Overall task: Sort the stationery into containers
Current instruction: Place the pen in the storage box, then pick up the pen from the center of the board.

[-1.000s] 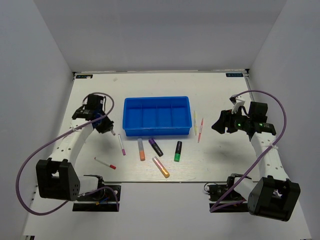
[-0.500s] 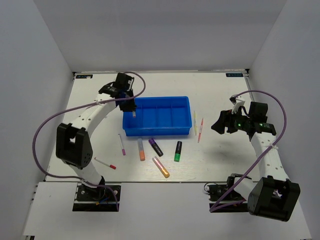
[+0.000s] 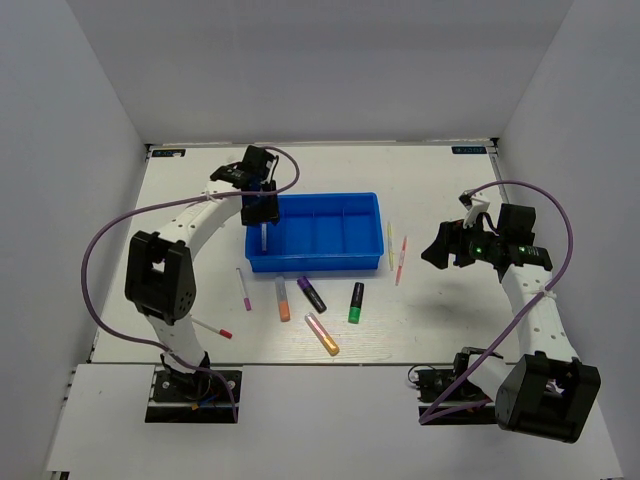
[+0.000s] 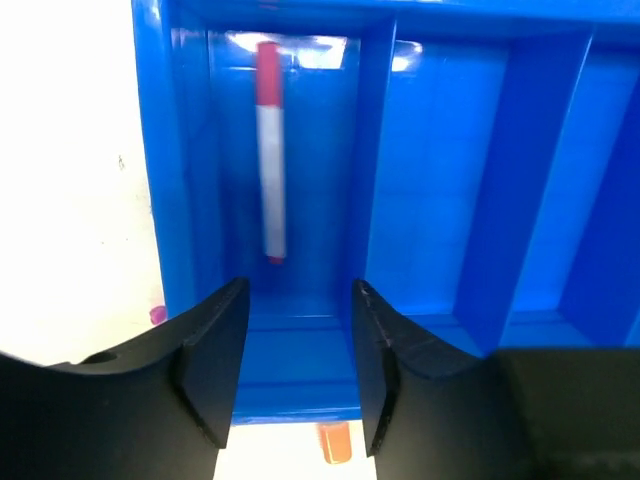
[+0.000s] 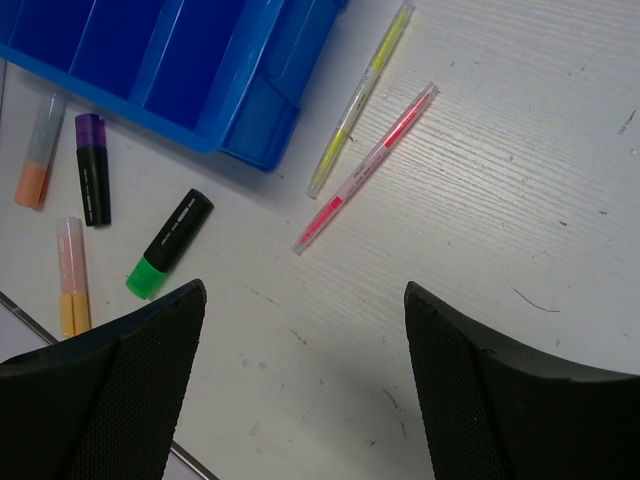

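From above, your left gripper (image 3: pixel 264 212) hangs over the left end of the blue tray (image 3: pixel 315 264). Your right gripper (image 3: pixel 433 250) hovers to the right of the yellow pen (image 3: pixel 389 245) and pink pen (image 3: pixel 402 258), which lie on the table (image 3: pixel 450 190) just beside the tray.

At the left wrist, the jaws stand apart and empty. A white pen with red cap (image 4: pixel 268 170) lies flat in the leftmost compartment.

At the right wrist, the jaws are spread wide, holding nothing, above bare table near those two pens.
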Robot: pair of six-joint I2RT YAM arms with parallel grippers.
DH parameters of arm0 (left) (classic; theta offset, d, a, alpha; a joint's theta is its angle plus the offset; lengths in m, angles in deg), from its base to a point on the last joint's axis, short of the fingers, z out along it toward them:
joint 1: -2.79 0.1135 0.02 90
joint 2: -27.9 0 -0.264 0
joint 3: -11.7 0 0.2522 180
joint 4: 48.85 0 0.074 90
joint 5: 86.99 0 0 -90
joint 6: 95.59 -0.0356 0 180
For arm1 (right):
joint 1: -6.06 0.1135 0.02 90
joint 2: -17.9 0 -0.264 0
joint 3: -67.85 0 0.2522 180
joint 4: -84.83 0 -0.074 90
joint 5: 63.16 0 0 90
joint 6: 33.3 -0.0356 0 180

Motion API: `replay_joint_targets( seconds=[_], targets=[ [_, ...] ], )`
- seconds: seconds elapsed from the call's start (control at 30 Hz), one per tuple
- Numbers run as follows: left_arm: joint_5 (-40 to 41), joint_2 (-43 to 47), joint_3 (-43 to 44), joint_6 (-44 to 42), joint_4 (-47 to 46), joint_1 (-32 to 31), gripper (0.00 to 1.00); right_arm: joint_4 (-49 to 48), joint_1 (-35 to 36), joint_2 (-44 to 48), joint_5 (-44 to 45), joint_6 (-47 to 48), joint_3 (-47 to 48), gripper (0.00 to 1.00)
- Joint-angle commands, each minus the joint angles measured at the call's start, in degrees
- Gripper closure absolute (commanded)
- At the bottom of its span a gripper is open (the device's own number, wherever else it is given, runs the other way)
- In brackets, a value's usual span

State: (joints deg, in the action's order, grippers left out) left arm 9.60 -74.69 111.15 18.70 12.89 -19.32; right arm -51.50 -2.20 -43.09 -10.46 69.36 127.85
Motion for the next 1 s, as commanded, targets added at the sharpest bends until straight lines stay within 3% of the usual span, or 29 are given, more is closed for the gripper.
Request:
replay_joint_targets(
  seconds=[0.0, 0.03, 0.1, 0.17, 0.2, 0.23, 0.27, 0.3, 0.33, 0.4, 0.43, 0.47, 0.5, 0.63, 0.97],
  targets=[
    [0.5, 2.9, 2.2, 0.0, 1.5, -0.5, 0.44, 0.1, -0.4, 0.0, -0.7, 0.9, 0.6, 0.18],
    [0.4, 4.4, 2.1, 0.2, 1.5, -0.7, 0.45, 0.2, -0.4, 0.1, -0.6, 0.9, 0.6, 0.18],
    [0.9, 8.9, 1.2, 0.6, 1.8, -2.3, 0.74, 0.2, -0.4, 0.6, -0.1, 1.2, 0.7, 0.18],
    [1.9, 14.9, -3.3, 1.2, 0.4, -3.8, 1.0, 0.3, -0.6, 0.8, 0.4, 1.1, 0.7, 0.29],
    [3.9, 17.0, -4.8, 1.8, 0.4, -4.3, 1.0, 0.2, -0.6, 1.1, 0.5, 1.0, 0.6, 0.39],
    [5.0, 19.1, -6.5, 3.0, 0.5, -4.3, 1.0, 0.2, -0.8, 1.2, 0.6, 1.0, 0.5, 0.63],
    [6.2, 24.7, -11.5, 3.6, 1.1, -4.3, 0.99, 0.2, -0.8, 1.4, 0.4, 1.0, 0.4, 0.78],
    [7.5, 26.4, -13.2, 5.3, 2.2, -4.3, 0.75, 0.2, -0.9, 1.3, 0.2, 1.0, 0.6, 0.87],
    [10.2, 27.9, -16.7, 6.5, 5.4, -4.3, 0.61, 0.5, -1.1, 1.1, 0.0, 1.0, 0.6, 0.9],
    [11.5, 32.4, -22.6, 9.7, 7.4, -4.5, 0.46, 0.6, -1.0, 0.8, -0.4, 1.1, 0.7, 0.76],
    [11.8, 34.6, -28.2, 10.4, 5.9, -4.6, 0.41, 0.4, -1.1, 0.7, -0.8, 1.2, 0.8, 0.58],
    [11.7, 36.6, -30.5, 11.3, 4.2, -4.6, 0.41, 0.5, -1.1, 0.5, -1.0, 1.3, 0.8, 0.55],
    [11.6, 37.4, -36.5, 13.1, 3.0, -4.7, 0.41, 0.8, -1.0, 0.3, -1.3, 1.5, 0.8, 0.54],
    [9.1, 39.9, -43.7, 14.8, -4.9, -4.7, 0.45, 1.5, -1.2, 0.2, -2.2, 1.6, 1.0, 0.52],
    [10.6, 33.2, -45.7, 14.3, -11.0, -5.6, 0.49, 1.4, -1.3, -0.3, -2.1, 1.6, 1.0, 0.52]
  ],
)
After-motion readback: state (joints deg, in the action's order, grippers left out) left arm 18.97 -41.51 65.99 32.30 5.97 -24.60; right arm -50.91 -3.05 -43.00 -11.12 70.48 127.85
